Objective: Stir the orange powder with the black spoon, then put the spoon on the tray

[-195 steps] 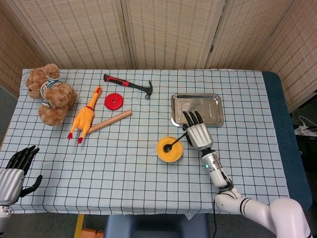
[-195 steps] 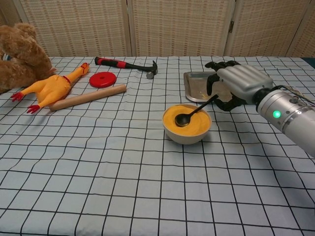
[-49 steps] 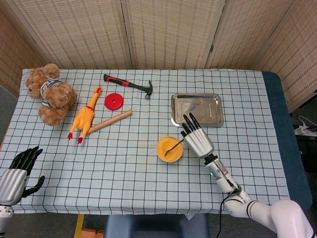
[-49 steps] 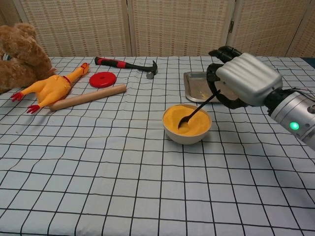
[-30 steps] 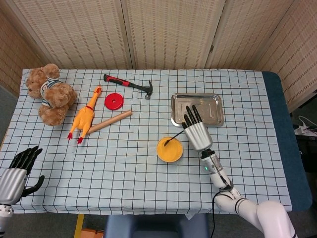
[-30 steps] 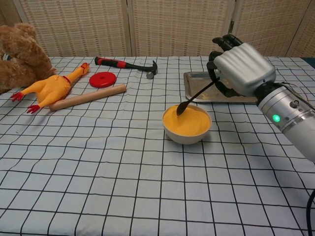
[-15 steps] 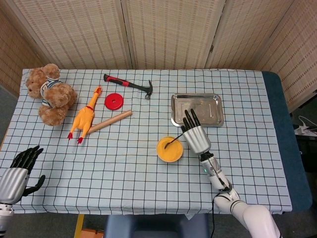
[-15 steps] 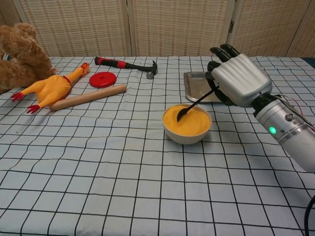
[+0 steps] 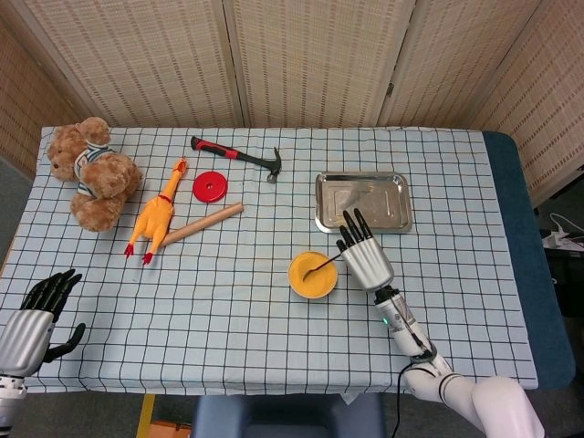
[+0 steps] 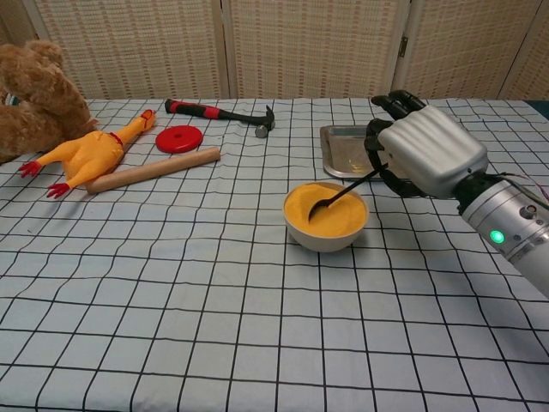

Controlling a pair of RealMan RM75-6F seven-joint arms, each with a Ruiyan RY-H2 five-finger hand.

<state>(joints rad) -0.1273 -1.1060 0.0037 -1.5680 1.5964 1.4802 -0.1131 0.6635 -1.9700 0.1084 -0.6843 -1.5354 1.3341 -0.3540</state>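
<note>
The thin black spoon is being gripped by the right hand. Its tip is still in the orange powder in the small white bowl, so stirring is judged unfinished.

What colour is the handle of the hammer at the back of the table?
The hammer has a black and red handle, clearest in the chest view.

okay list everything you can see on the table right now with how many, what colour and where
teddy bear: one, brown, far left
rubber chicken: one, yellow-orange, beside the bear
rolling pin: one, wooden, beside the chicken
disc: one, red, centre-left
hammer: one, red and black, far centre
tray: one, silver, right of centre
bowl: one, white, orange powder inside, centre
spoon: one, black, tip in the powder
left hand: black and silver, near left, holding nothing
right hand: holds the spoon
</note>
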